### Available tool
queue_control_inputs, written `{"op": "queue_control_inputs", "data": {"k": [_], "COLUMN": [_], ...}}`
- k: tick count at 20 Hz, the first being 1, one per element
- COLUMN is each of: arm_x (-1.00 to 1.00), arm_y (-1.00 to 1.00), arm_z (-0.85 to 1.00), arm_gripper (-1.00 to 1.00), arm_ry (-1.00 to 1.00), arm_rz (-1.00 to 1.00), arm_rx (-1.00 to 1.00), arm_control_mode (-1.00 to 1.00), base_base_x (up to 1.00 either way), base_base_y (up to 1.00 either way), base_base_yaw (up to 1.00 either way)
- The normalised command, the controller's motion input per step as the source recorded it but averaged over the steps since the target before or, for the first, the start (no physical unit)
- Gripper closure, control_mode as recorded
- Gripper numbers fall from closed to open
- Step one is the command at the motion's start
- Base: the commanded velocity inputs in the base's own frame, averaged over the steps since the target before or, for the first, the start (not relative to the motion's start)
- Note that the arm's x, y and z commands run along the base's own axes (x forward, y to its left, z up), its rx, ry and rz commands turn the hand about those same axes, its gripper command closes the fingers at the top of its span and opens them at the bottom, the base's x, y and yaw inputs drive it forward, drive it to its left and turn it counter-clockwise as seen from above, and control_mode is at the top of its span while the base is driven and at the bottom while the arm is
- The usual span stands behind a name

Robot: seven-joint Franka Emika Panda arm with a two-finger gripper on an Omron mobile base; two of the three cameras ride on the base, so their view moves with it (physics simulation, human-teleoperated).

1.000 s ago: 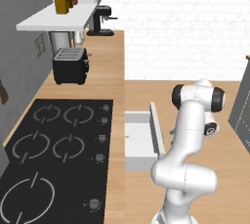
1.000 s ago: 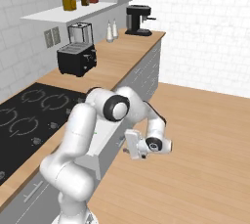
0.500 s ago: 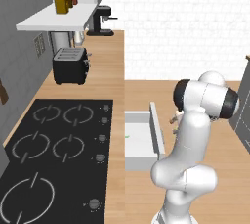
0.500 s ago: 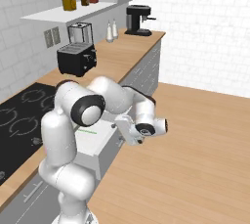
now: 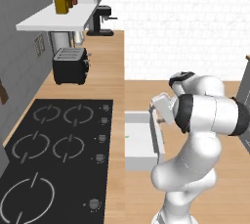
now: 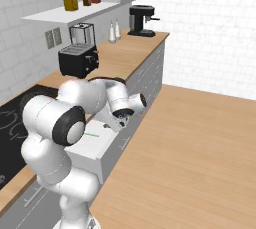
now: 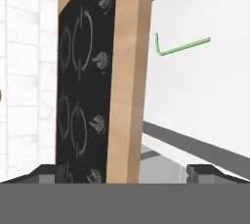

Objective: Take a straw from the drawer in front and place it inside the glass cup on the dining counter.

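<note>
Green straw (image 7: 181, 47) seen lying flat on the white floor of the open drawer (image 5: 141, 142).

In the hand view the straw sits in the upper right of the frame, its bent tip toward the wood counter (image 7: 128, 71) edge and the black cooktop (image 7: 83, 71) beyond. The pincer (image 6: 121, 120) is held above the drawer at mid-frame in the right base view, apart from the straw. Its fingertips (image 7: 202, 171) are seen spread wide at the bottom corners, nothing held between them.
</note>
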Motion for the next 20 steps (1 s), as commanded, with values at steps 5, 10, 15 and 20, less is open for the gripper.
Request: {"op": "queue_control_inputs", "data": {"k": [5,10,15,20], "arm_x": [0.63,0.51,0.26,0.04], "arm_y": [0.44,0.29,0.04,0.0], "arm_z": [-0.3,-0.42,-0.54,-0.64], "arm_gripper": [-1.0,-1.0,-1.0,-1.0], "arm_ry": [0.11,0.09,0.2,0.14], "arm_rz": [0.07,0.03,0.03,0.03], "arm_rx": [-0.2,-0.26,-0.16,-0.12], "arm_control_mode": [-1.0,-1.0,-1.0,-1.0], "base_base_x": [0.0,0.0,0.0,0.0], "base_base_y": [0.0,0.0,0.0,0.0], "base_base_yaw": [0.0,0.0,0.0,0.0]}}
